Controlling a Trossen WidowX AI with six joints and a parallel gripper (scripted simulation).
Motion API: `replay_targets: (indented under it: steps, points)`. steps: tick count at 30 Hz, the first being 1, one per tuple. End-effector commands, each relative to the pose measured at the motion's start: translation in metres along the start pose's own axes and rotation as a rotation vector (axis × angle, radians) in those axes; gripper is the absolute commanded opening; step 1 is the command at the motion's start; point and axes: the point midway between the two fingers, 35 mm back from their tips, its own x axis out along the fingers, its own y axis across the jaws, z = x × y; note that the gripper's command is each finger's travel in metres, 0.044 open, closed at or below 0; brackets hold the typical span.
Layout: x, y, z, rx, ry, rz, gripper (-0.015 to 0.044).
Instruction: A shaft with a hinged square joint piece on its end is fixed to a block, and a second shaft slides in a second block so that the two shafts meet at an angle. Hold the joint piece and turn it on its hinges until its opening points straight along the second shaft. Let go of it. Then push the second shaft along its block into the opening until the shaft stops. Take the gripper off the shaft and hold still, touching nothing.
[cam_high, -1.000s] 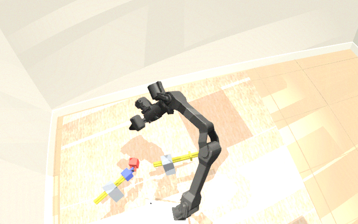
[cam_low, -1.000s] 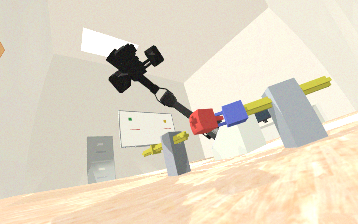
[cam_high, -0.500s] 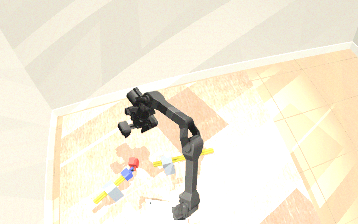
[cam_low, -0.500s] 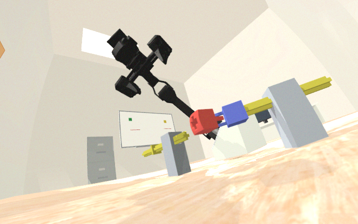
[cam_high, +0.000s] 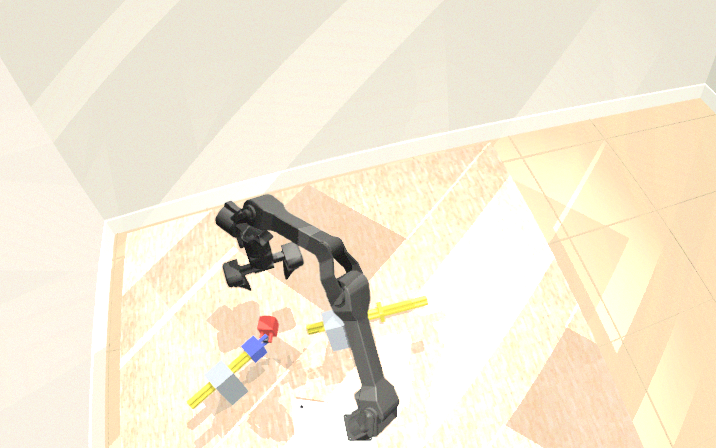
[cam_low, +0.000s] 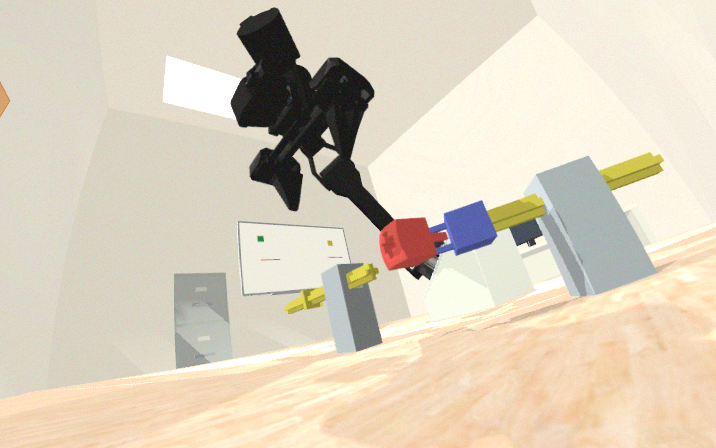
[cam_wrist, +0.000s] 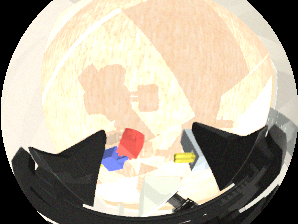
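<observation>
- Far left from above, below and left of the red joint piece, a yellow shaft (cam_high: 199, 396) (cam_low: 514, 212) runs through a tall grey block (cam_high: 227, 383) (cam_low: 594, 227).
- A blue fork piece (cam_high: 253, 348) (cam_low: 469, 227) (cam_wrist: 113, 158) caps that shaft, between the grey block and the red joint piece.
- The red joint piece (cam_high: 267, 324) (cam_low: 409, 243) (cam_wrist: 131, 143) sits hinged on the blue fork. Its cross-shaped opening faces left in the exterior view, out of line with the second shaft.
- The black gripper (cam_high: 268, 283) (cam_low: 319, 182) (cam_wrist: 149, 128) is spread wide, holding nothing, above and apart from the red joint piece.
- Right of the red joint piece, well apart from it, the second yellow shaft (cam_high: 401, 306) (cam_low: 363, 275) (cam_wrist: 184, 158) passes through a second grey block (cam_high: 335, 331) (cam_low: 351, 311) (cam_wrist: 198, 155). Its collar (cam_high: 381, 312) (cam_low: 312, 299) is on the far side of that block.
- The black arm (cam_high: 364, 343) (cam_low: 369, 203) crosses over part of the second shaft in the top view, right of the red joint piece.
</observation>
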Motion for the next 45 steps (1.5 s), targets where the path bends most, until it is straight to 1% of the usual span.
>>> replay_targets:
  steps: [1,3,9,22,26,41,45]
  points:
    - [0.006,0.005,0.001,0.046,-0.012,-0.089,0.0440]
    - [0.009,0.007,0.001,0.062,-0.016,-0.123,0.0440]
    - [0.010,0.007,0.001,0.083,-0.016,-0.125,0.0440]
    - [0.026,0.005,0.004,0.454,-0.006,-0.099,0.0440]
    - [0.028,0.005,0.004,0.459,-0.005,-0.098,0.0440]
    - [0.082,0.000,0.004,0.459,-0.006,-0.100,0.0440]
    - [0.084,0.001,0.002,0.459,-0.006,-0.100,0.0440]
